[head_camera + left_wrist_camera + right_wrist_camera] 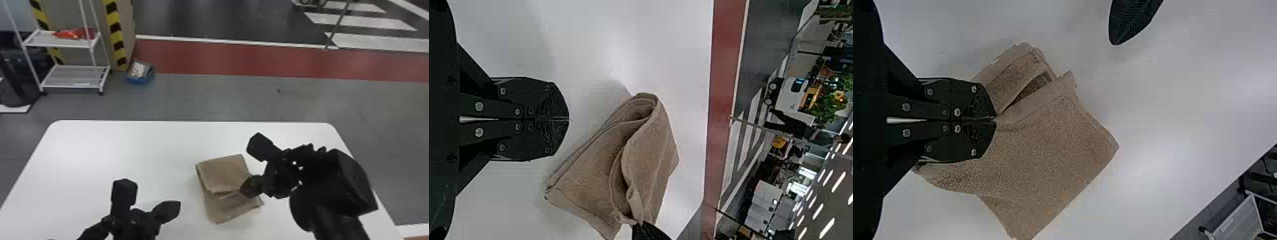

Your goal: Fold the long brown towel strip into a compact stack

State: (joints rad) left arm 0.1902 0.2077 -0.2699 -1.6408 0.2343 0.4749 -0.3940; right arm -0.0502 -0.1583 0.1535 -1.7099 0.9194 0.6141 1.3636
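The white tabletop (127, 150) carries the brown towel (223, 174), which lies in folded layers, a little right of the middle. At its right side, the right gripper (245, 188) is clenched on the towel's edge. The left gripper (172, 209), closed with nothing inside, is left of the towel, apart from it.

The towel (223, 174) is rough, bumpy cloth, the table (111, 153) looks smooth and shiny, and the screws (479, 132) look like metal.
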